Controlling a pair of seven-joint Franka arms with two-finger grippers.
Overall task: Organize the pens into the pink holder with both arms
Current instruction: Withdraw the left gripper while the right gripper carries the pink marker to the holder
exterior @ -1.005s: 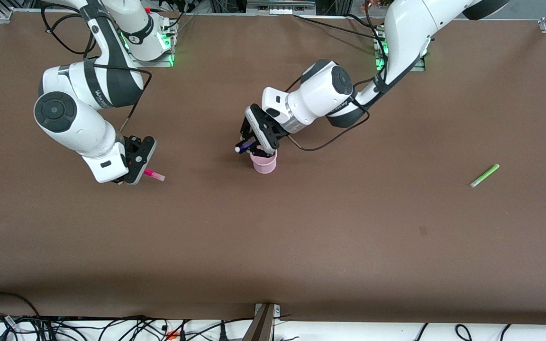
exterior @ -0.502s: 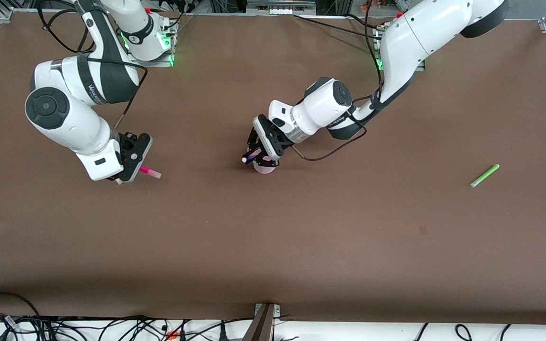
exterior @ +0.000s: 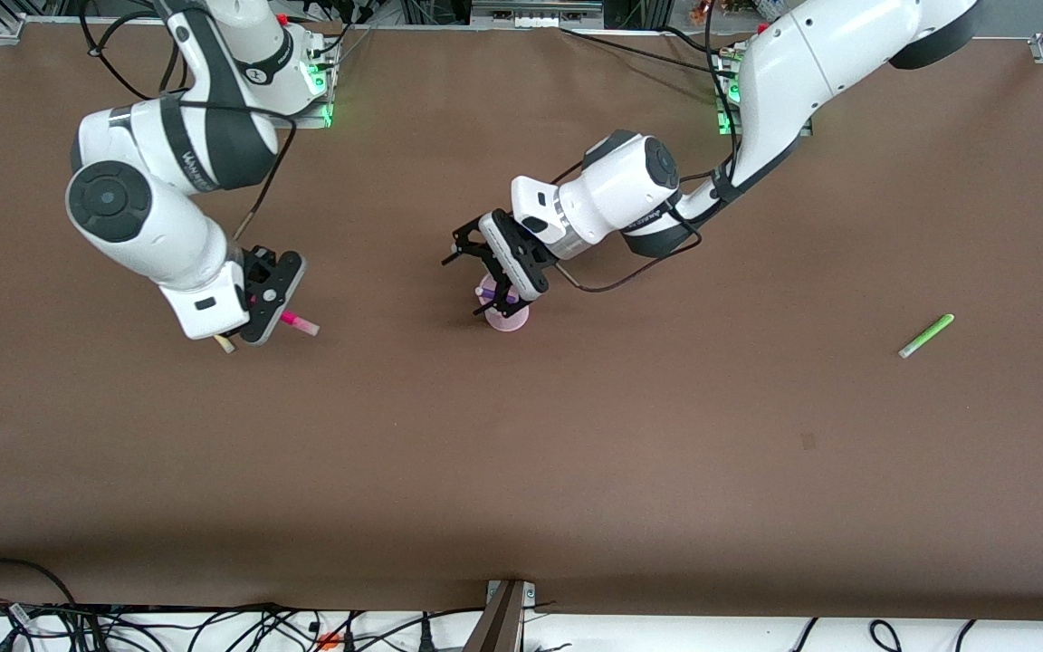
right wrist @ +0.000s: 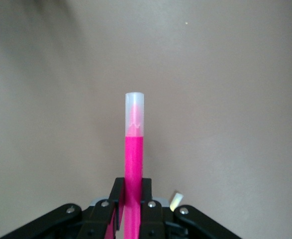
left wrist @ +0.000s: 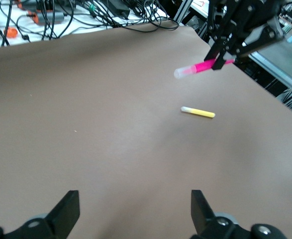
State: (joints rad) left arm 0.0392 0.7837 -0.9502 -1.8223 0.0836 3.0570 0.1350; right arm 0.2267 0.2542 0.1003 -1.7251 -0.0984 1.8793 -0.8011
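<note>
The pink holder stands mid-table with the dark purple-blue pen in it. My left gripper is open and empty just above the holder; the left wrist view shows its fingers spread wide over bare table. My right gripper is shut on the magenta pen, held above the table toward the right arm's end; it also shows in the right wrist view and the left wrist view. The yellow pen lies on the table under that gripper. The green pen lies toward the left arm's end.
The brown table top stretches wide on the side nearer the front camera. Cables hang along that edge. The arms' bases stand at the farthest edge.
My left gripper has opened and let the purple-blue pen go into the holder. My right gripper has shifted a little with the magenta pen.
</note>
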